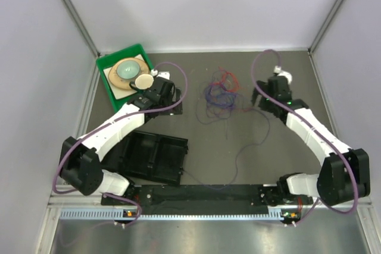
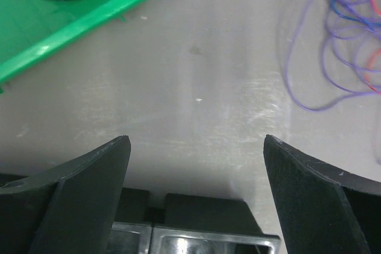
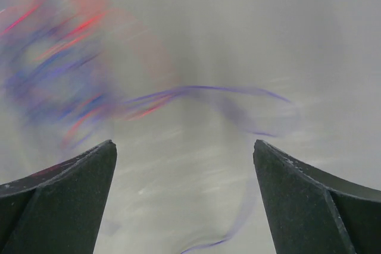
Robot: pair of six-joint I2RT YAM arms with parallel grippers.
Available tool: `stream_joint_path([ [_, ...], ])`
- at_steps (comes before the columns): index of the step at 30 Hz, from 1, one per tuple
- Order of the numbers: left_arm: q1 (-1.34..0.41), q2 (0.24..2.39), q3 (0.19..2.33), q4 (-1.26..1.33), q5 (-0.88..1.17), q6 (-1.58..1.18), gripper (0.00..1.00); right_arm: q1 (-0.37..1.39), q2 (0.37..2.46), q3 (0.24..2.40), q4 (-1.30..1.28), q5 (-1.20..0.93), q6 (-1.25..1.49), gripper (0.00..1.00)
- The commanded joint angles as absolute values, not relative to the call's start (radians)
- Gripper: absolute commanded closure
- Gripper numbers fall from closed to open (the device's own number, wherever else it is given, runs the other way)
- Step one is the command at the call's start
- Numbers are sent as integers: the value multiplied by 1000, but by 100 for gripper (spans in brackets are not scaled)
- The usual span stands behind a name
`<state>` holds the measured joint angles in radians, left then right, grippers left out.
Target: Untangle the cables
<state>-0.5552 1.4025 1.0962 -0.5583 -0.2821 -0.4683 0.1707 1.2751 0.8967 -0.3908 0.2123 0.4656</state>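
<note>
Tangle of thin red, blue and purple cables (image 1: 219,92) on the grey worktop (image 1: 268,165), in the middle of the far half, between the two arms. Loose overlapping loops, red mostly at the far side of the knot, blue and purple around and below. One long purple strand (image 1: 238,162) trailing out toward the near edge, curving over bare worktop and ending just beside the black compartment tray (image 1: 155,157).

Left arm (image 1: 119,124) reaching far-left, wrist just right of the green bin (image 1: 107,69). Left fingers (image 2: 77,194) spread wide, nothing between them, over bare worktop. Bin corner at upper left of the wrist view. Purple and blue loops (image 2: 339,40) at upper right, well apart from the fingers.

Right arm (image 1: 309,128) reaching to the right flank of the tangle. Right fingers (image 3: 59,200) likewise spread wide, gripping nothing. Wrist view heavily blurred: smear of red, blue and purple at upper left, one arching purple wire (image 3: 202,90) crossing ahead of the fingertips, not between them.

In the green bin: round tan board (image 1: 116,81) carrying a pale green disc (image 1: 128,69); exact nature unclear. Black strip (image 1: 202,193) along the near edge between the arm bases.
</note>
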Motion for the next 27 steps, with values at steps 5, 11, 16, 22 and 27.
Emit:
stream_joint_path([
  [5,-560,1485,1143,-453,-23,-517,1,448,1379,864,-247,79,600,11],
  [11,-560,1560,1193,-471,-5,-526,1,595,1569,922,-218,53,676,26],
  [16,-560,1546,1192,-472,-9,-526,2,643,1631,943,-251,104,684,83],
  [22,-558,1511,1186,-494,-60,-503,1,611,1368,864,-353,386,632,100],
  [27,-558,1509,1187,-485,-69,-503,1,405,1163,821,-354,385,531,100],
])
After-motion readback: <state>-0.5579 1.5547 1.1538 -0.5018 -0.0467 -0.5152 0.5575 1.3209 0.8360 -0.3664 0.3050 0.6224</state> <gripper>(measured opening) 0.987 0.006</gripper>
